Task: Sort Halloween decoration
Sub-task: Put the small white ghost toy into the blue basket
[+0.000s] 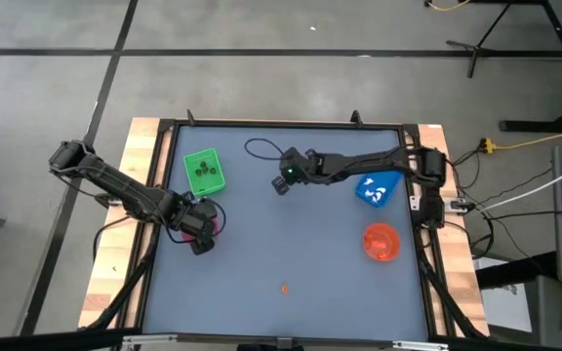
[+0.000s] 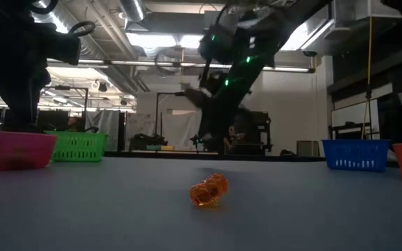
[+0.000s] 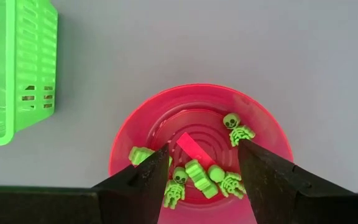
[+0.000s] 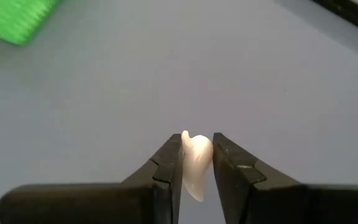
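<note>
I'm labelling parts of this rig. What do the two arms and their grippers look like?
Both arms are dark, jointed and slim, with black cables alongside. The right arm shows small green lights near its wrist. Each gripper, left and right, ends in two flat, wedge-shaped black fingers.

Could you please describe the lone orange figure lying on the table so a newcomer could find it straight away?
On the grey table, look at the bare stretch near the front edge, away from every container. The tiny translucent orange figure lies there alone, on its side, with neither claw near it.
</note>
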Robot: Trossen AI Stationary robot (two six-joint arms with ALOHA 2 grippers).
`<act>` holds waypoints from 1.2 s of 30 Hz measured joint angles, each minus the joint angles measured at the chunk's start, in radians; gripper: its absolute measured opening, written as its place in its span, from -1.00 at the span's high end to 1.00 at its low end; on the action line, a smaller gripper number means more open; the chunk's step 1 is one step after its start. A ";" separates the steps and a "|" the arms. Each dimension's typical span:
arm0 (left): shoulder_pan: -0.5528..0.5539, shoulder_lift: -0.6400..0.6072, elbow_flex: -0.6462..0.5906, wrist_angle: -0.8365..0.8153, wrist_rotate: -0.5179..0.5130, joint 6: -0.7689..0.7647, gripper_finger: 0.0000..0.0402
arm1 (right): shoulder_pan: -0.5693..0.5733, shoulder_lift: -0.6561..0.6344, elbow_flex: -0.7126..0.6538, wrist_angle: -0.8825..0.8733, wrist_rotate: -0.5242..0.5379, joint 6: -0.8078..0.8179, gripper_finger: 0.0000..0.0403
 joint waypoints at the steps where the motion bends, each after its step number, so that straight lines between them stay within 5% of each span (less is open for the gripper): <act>1: 0.000 0.000 0.000 0.002 0.000 0.000 0.13 | 0.000 -0.021 0.001 -0.010 -0.015 0.000 0.63; 19: 0.000 0.000 0.000 0.101 -0.003 0.007 0.13 | 0.020 -0.556 0.001 -0.588 -0.131 -0.018 0.63; 27: 0.000 0.000 0.000 0.102 -0.003 0.007 0.13 | 0.143 -0.740 0.001 -0.829 -0.002 0.065 0.63; 32: 0.000 0.000 0.000 0.102 -0.003 0.007 0.13 | 0.244 -0.770 -0.023 -1.036 0.169 0.232 0.63; 36: 0.000 0.000 0.000 0.102 -0.003 0.007 0.13 | 0.289 -0.772 -0.120 -1.064 0.206 0.347 0.63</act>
